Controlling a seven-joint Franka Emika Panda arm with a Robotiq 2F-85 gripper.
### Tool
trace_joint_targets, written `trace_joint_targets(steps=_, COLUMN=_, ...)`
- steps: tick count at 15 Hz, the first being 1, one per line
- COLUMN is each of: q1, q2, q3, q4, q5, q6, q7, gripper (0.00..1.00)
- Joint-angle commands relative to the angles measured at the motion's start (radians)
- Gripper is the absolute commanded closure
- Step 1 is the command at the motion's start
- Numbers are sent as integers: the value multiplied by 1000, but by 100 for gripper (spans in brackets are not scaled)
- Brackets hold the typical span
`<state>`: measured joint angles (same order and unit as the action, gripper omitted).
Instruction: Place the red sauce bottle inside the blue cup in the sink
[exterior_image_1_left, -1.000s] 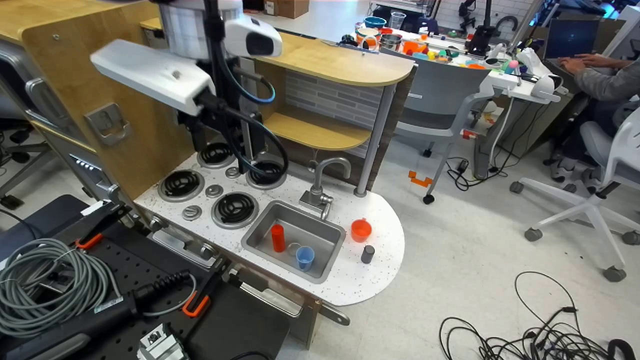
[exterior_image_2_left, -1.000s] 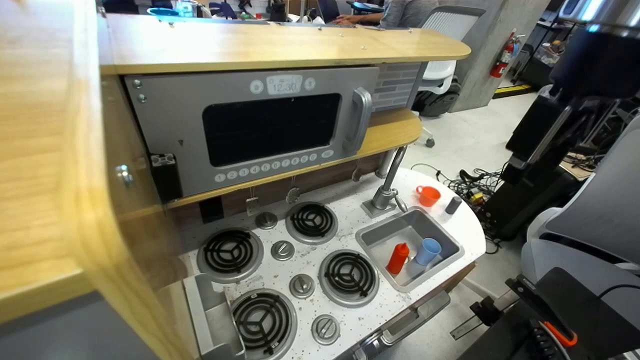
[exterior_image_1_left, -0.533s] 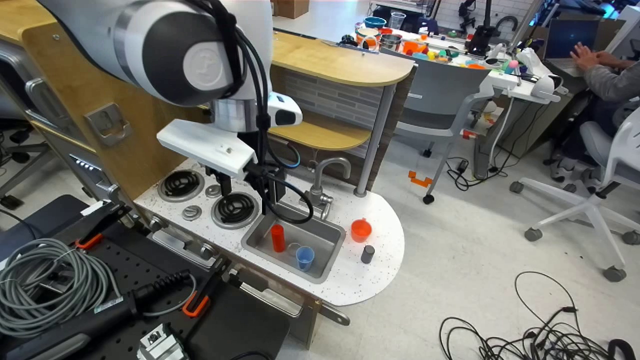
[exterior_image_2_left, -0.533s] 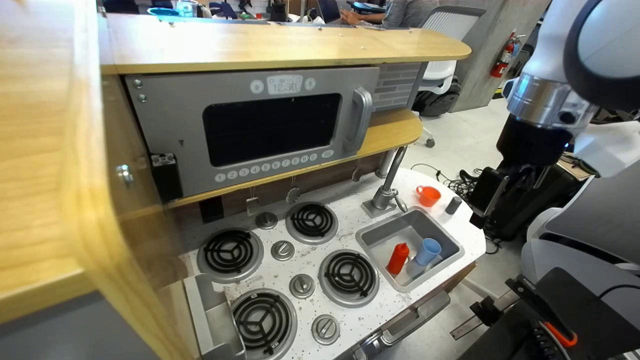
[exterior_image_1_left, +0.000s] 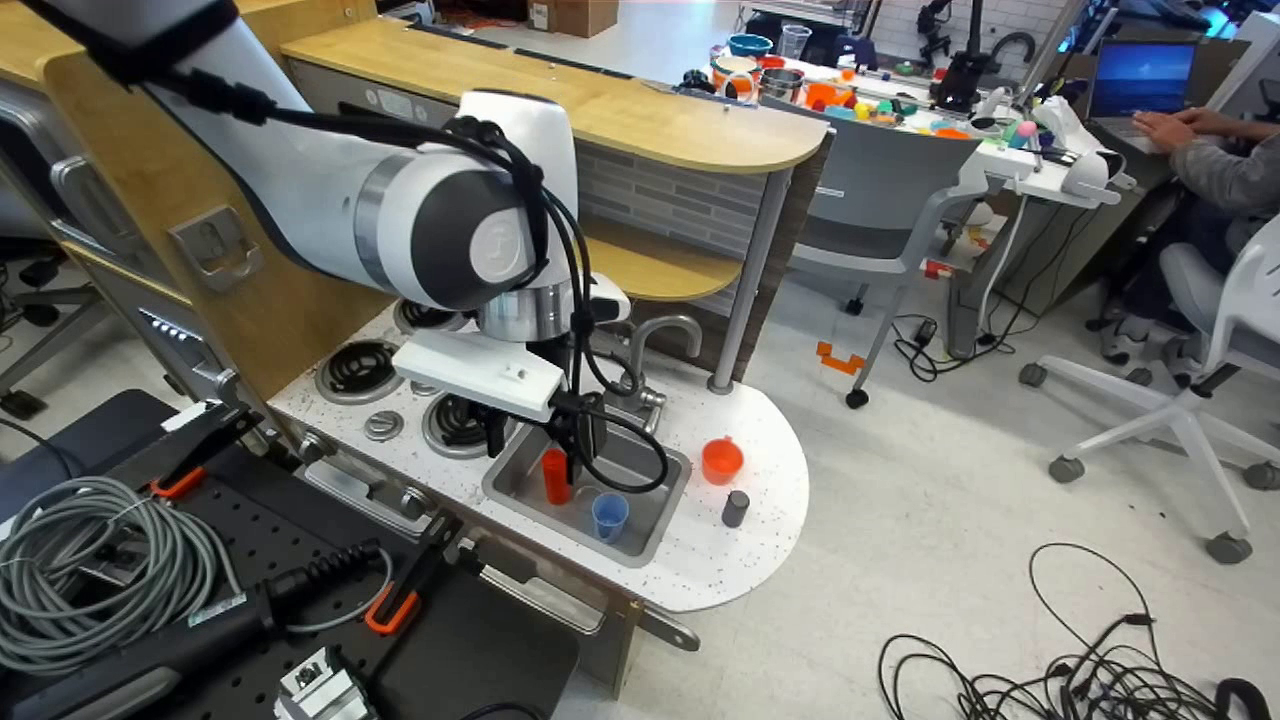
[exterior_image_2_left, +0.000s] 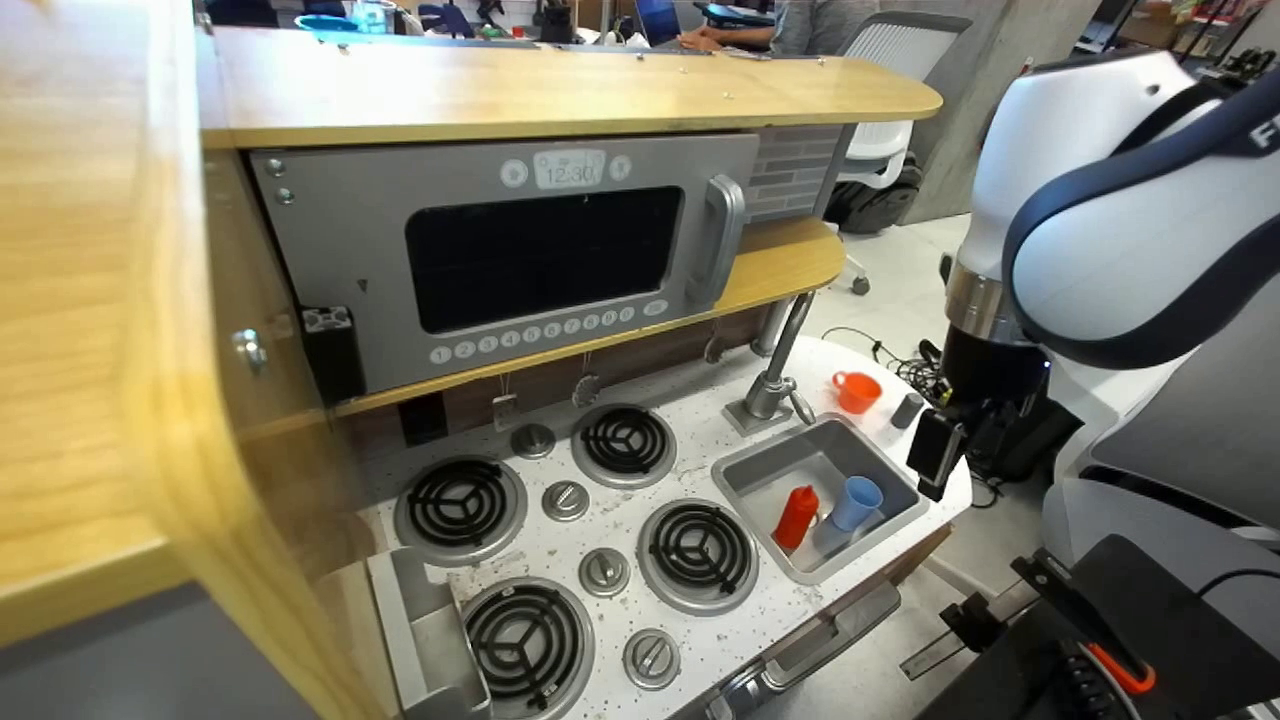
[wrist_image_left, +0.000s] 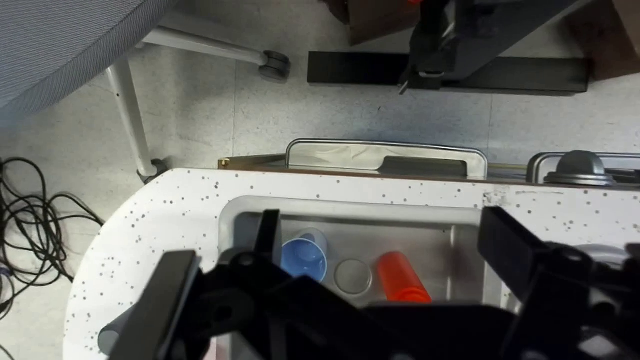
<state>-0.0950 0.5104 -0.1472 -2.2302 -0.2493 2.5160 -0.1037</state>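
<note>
The red sauce bottle stands in the left part of the sink in an exterior view; it also shows in an exterior view and the wrist view. The blue cup stands upright beside it, apart, also seen in an exterior view. In the wrist view the cup is partly hidden by a finger. The sink is a grey basin. My gripper is open and empty above the sink, its fingers spread wide with the bottle between them in the wrist view, lower down.
A curved faucet rises at the sink's back edge, close to the arm. A round orange cup and a dark grey cylinder stand on the white counter beside the sink. Black burners and a wooden shelf are nearby.
The arm has come down and across from above the burners to above the sink. The bottle and the blue cup have not moved.
</note>
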Motion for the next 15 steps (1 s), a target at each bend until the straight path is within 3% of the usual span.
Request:
trace_joint_targets(steps=1, q1=25, q2=116, q3=-24, q4=78, q5=-48, q6=34, q7=35, gripper=0)
trace_joint_targets(steps=10, q1=58, q2=321, q3=-42, q4=191, q5=-70, q6=136, q7=15, gripper=0)
trace_joint_targets(steps=15, q1=127, q2=396, q3=-98, q4=237, q5=-172, q6=205, q7=21, gripper=0)
